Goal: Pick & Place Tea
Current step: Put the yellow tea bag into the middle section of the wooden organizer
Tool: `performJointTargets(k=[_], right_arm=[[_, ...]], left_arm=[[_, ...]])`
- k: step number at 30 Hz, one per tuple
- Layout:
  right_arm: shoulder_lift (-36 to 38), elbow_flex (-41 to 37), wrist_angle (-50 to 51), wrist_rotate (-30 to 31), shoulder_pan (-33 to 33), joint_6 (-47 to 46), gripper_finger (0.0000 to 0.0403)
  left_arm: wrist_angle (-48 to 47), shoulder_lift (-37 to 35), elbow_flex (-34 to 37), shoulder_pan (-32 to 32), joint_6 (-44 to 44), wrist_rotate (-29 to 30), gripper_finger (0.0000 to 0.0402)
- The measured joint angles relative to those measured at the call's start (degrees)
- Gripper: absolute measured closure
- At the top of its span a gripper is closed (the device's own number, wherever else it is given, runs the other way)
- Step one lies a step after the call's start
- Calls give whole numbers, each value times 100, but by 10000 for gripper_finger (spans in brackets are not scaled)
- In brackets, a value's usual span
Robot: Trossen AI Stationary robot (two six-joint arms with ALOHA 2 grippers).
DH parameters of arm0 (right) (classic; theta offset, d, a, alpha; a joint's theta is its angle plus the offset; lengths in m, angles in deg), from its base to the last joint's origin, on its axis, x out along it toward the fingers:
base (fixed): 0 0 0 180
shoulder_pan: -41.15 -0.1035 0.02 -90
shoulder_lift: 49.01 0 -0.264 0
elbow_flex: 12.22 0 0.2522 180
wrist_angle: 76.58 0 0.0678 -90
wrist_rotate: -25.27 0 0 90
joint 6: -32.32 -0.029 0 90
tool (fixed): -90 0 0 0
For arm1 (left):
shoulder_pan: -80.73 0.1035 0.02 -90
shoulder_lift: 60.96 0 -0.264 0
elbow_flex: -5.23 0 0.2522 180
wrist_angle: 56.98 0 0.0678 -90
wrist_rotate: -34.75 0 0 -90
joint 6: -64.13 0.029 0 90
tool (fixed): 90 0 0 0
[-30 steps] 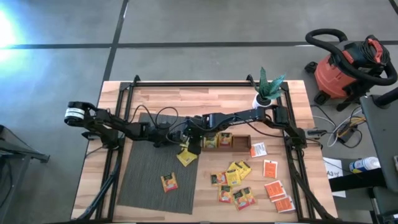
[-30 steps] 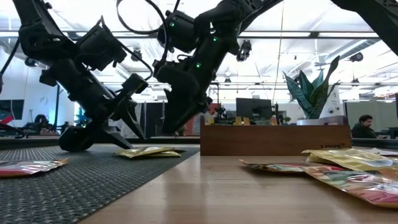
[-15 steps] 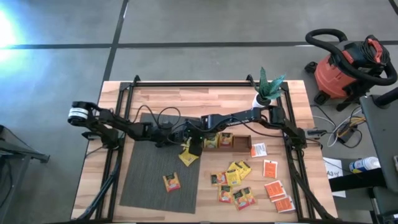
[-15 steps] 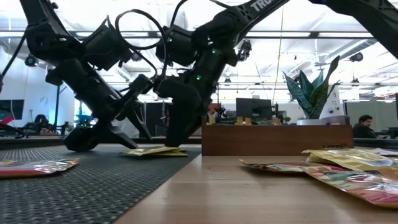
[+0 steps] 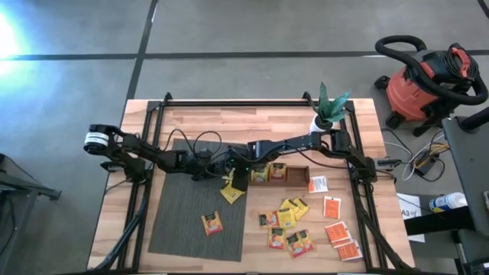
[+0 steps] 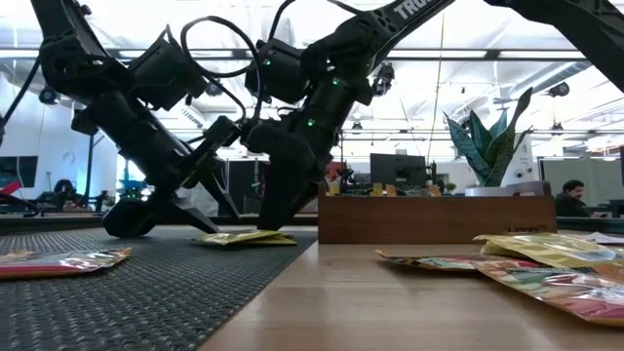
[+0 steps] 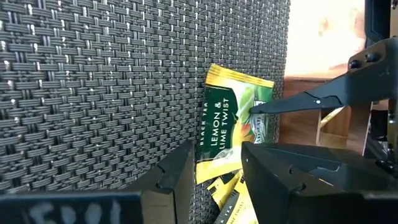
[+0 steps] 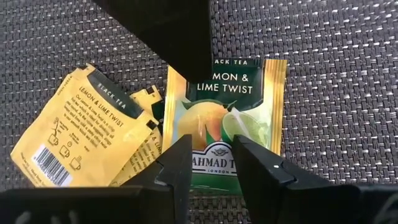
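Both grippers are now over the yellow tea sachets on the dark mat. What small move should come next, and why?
Probably the right gripper should lower and close on the Lemon & Lime Twist sachet. Its open fingers straddle that sachet's edge, while the left gripper is also open close by, and the sachet lies flat on the mat.

My left gripper [image 7: 214, 180] fingers cover the near edge of the lemon sachet [image 7: 233, 124]. Overlapped sachets [image 7: 227, 198] beneath it are partly hidden. Print on the lemon sachet is large enough to read.
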Motion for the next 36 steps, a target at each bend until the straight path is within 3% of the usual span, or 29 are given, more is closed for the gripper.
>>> performJointTargets(k=[4,13,36], right_arm=[[124,6,-157,291,38,83,284],[517,34,-51,306,196,361,284],[337,-138,342,-241,310,515,284]], left_arm=[[143,-252,198,0,27,164,266],[20,-828,563,2,117,490,266],[50,113,-89,2,158,407,266]])
